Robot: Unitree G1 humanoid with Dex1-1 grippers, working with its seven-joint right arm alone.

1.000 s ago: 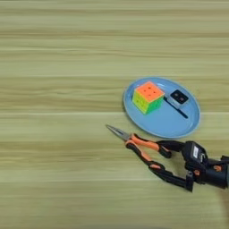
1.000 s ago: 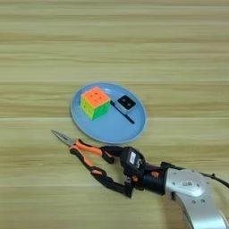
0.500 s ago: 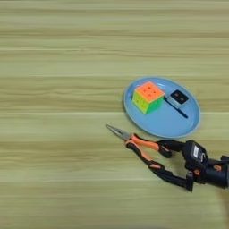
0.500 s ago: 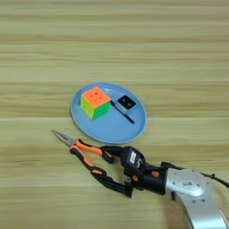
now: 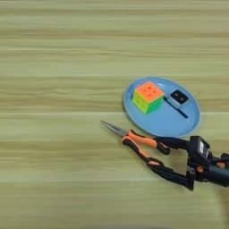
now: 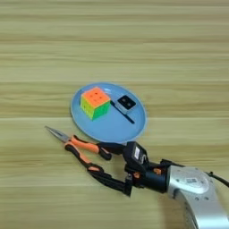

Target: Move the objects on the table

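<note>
Gripper point(image 6: 103, 163) is closed around the pliers' point(image 6: 76, 146) handles near the table's point(image 6: 36, 53) right front edge, holding them.

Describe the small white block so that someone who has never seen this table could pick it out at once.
Find the round light-blue plate on the wooden table. Three things lie on it: a puzzle cube on its left part, a thin black stick across the middle, and the small white block just right of the stick. The block alone is white with a black top, and smaller than the colourful cube.
</note>
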